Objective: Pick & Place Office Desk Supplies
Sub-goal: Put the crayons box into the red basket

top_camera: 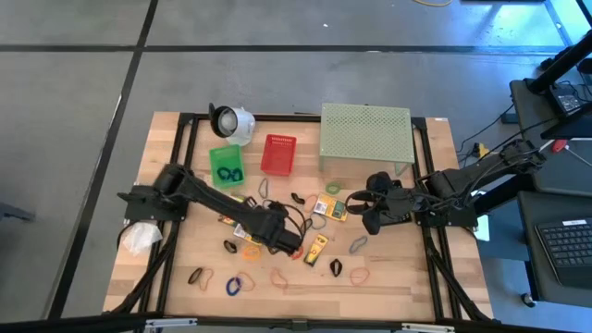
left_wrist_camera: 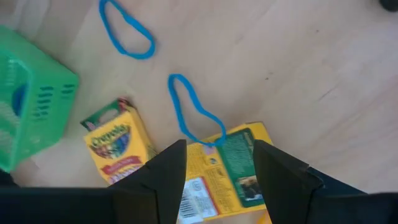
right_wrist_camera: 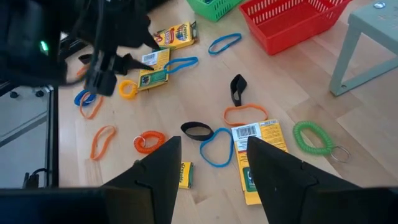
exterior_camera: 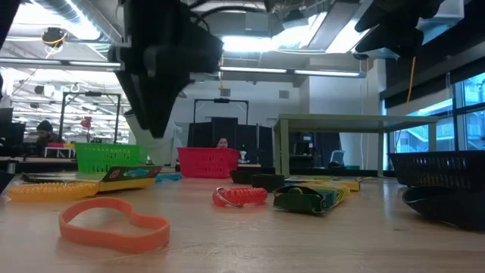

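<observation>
The left gripper (left_wrist_camera: 214,180) hangs with fingers partly open over a yellow crayon box (left_wrist_camera: 221,171) near the desk's (top_camera: 166,199) middle, holding nothing — the box's near end is hidden behind its fingers, and its long axis runs between them. A blue rubber-band loop (left_wrist_camera: 193,112) overlaps the box's far end. Beside it, a second crayon box (left_wrist_camera: 118,146) reads "Crayola", tilted. The green basket (left_wrist_camera: 31,112) is cut off by the frame. The right gripper (right_wrist_camera: 208,168) hovers open and empty towards the desk's right edge above a barcoded crayon box (right_wrist_camera: 258,146) — its other print is illegible.
</observation>
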Robot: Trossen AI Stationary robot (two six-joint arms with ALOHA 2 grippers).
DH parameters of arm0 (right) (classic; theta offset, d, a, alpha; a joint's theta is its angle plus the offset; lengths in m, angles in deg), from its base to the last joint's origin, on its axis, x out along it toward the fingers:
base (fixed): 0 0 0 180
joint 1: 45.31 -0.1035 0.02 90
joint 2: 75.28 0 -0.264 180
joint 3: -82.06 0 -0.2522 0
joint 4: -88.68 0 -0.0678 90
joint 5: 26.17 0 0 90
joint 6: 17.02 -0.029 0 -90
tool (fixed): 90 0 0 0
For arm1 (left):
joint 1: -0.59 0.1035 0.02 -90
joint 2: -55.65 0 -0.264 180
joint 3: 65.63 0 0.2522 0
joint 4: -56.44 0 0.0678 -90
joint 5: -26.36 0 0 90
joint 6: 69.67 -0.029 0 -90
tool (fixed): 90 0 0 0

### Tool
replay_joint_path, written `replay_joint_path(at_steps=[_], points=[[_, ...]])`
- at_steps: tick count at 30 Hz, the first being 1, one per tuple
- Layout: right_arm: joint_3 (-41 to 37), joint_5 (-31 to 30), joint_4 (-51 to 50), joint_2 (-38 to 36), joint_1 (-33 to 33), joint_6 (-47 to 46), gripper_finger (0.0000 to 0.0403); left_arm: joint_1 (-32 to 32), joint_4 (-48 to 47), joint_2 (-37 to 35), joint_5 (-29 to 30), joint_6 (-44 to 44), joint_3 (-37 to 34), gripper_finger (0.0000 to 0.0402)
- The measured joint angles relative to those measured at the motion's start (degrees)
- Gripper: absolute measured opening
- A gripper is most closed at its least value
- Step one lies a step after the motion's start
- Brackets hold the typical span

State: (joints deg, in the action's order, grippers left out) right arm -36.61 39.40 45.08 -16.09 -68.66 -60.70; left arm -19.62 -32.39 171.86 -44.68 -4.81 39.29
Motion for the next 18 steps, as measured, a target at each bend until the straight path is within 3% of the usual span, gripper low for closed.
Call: replay_joint_path(at_steps=[8, 18], points=[[0.00, -0.47, -0.27, -0.01, 0.00, 1.08, 0.0184, -1.60, -2.74, 7.42, -0.68, 6.14, 5.92, 0.0179], [0.00, -0.62, -0.22, -0.01, 0.00, 2.19, 0.0184, -2.62, -3.09, 10.24, -3.98, 10.02, 8.72, 0.0179]])
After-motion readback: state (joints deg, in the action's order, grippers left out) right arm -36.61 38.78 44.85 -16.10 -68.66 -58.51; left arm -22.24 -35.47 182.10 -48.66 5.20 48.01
